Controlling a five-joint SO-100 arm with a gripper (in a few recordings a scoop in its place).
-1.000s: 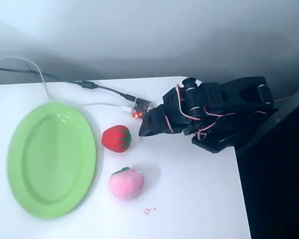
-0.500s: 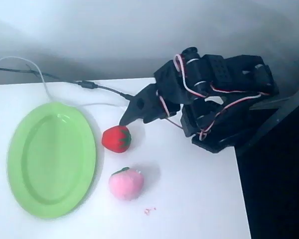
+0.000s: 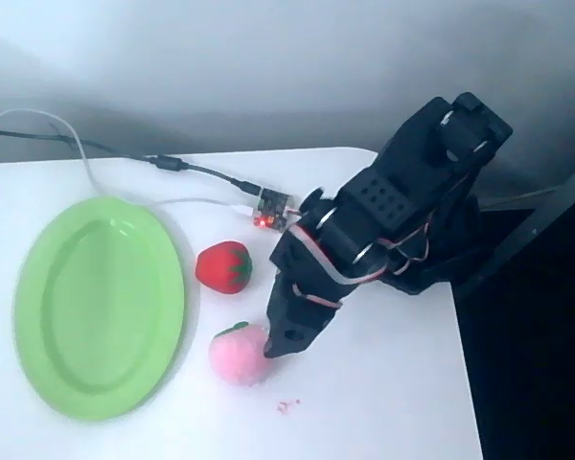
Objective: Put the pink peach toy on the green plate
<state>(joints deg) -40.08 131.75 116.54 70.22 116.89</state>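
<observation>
- Peach first: the pink peach toy (image 3: 238, 353) lies on the white table (image 3: 383, 402), near the front, just right of the green plate (image 3: 98, 307) and not on it, so the job is barely begun; the grasp, the lift and the carry to the left all look to be left.
- The green plate sits at the left of the table, bare inside, its right rim close to both toys.
- A red strawberry toy (image 3: 223, 266) lies just beyond the peach, also beside the plate's rim; I judge it could be knocked if the arm swings wide.
- The pincer (image 3: 286, 337) hangs at the peach's right side, covering its edge; it is partly open, but I cannot tell whether it touches the plush.
- Farther back, cables (image 3: 125, 158) run to a small board with a red light (image 3: 271, 209), clear of the likely path.
</observation>
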